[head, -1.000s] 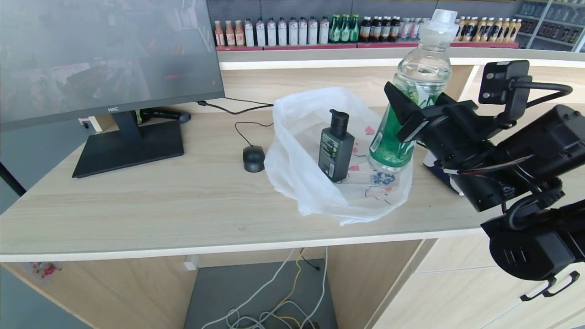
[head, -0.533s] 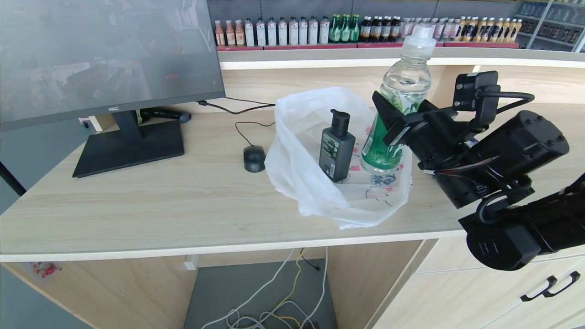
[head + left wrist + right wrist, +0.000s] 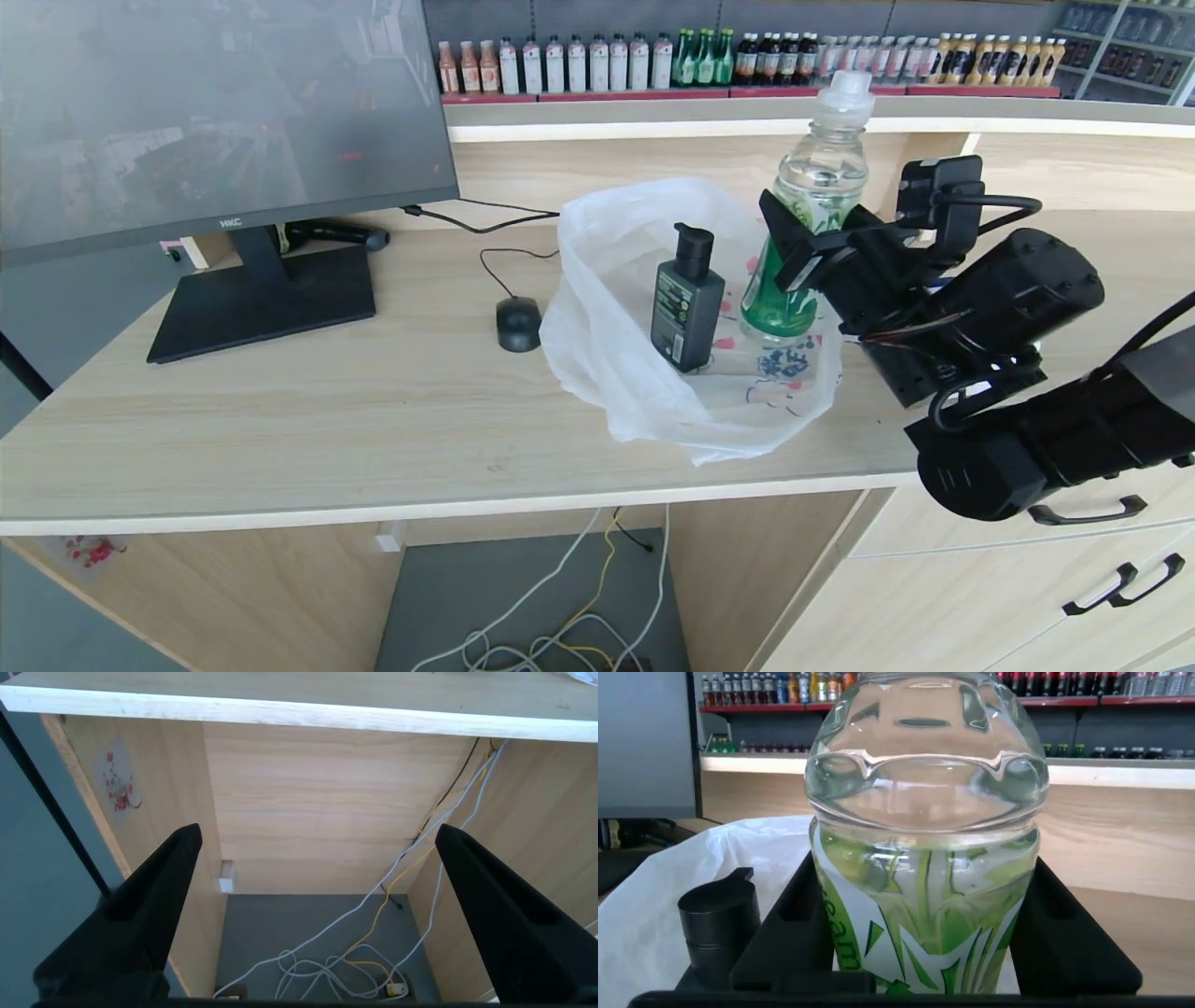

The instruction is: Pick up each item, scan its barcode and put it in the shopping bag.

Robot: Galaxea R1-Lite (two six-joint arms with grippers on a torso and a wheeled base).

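My right gripper (image 3: 814,250) is shut on a clear water bottle (image 3: 805,215) with a green label and white cap, held upright with its base low inside the white plastic shopping bag (image 3: 644,373) on the counter. The bottle (image 3: 924,849) sits between the black fingers (image 3: 785,924) in the right wrist view. A dark pump bottle (image 3: 686,301) stands in the bag just left of the water bottle; its cap (image 3: 715,924) shows beside the fingers. My left gripper (image 3: 318,915) hangs open below the counter edge, holding nothing.
A monitor (image 3: 215,112) stands at the counter's back left, with a handheld scanner (image 3: 327,234) behind its base and a black mouse (image 3: 517,323) left of the bag. Cables (image 3: 560,616) hang under the counter (image 3: 280,411). Shelves of bottles (image 3: 747,58) line the back.
My right arm has lowered the water bottle and carried it slightly left, down into the bag beside the pump bottle. The bag and pump bottle have stayed put.
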